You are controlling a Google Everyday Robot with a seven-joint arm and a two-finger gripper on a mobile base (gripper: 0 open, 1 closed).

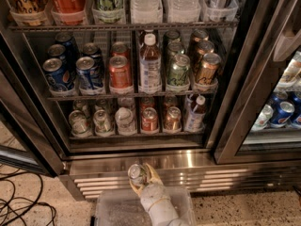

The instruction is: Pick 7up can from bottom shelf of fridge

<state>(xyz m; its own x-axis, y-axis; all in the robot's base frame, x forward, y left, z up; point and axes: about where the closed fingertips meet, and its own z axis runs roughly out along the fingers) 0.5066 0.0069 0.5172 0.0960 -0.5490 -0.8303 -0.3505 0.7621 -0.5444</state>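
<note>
My gripper (pixel 139 177) is low in the camera view, in front of the fridge's slatted steel grille (pixel 211 175) and below the bottom shelf (pixel 136 136). Its yellowish fingers (pixel 151 174) are shut on the 7up can (pixel 137 173), whose shiny silver top faces the camera. The can is outside the fridge, clear of the shelf rail. The bottom shelf holds pale cans (pixel 101 121) on the left, a red can (pixel 149 119), a copper-brown can (pixel 172 118) and a small bottle (pixel 194 113).
A clear plastic bin (pixel 115 210) sits on the floor under my arm. Black cables (pixel 21 204) lie at the lower left. The middle shelf (pixel 131 95) holds blue, red and green cans. A steel door post (pixel 235 102) stands to the right.
</note>
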